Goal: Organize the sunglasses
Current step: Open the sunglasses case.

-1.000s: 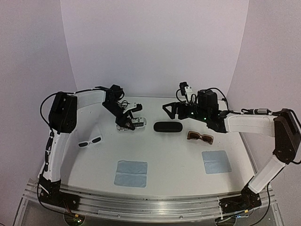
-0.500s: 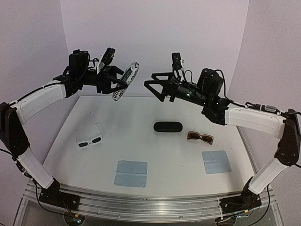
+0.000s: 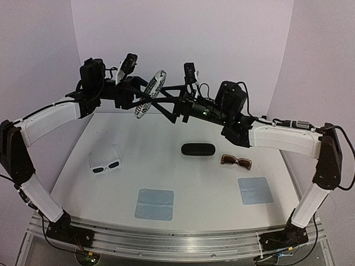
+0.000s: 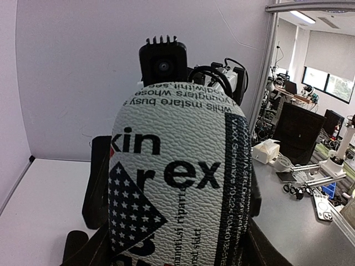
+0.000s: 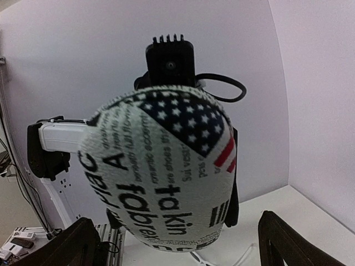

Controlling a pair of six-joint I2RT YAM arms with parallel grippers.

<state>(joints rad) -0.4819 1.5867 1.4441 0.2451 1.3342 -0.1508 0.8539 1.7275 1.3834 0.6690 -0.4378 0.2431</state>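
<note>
I am holding the oval black-and-white newsprint-patterned case (image 3: 151,93) high above the table, clamped in the left gripper (image 3: 140,101). The right gripper (image 3: 164,103) is hovering at its free end with its jaws spread wide and empty; whether it is touching, I cannot tell. I judge I am setting up to open the case with both arms. Next I am needing a square, firm pinch on one half. The white plastic-framed sunglasses (image 3: 105,164) and the brown translucent-framed sunglasses (image 3: 236,161) are lying on the white table (image 3: 166,172), well apart, neither yet cased.
</note>
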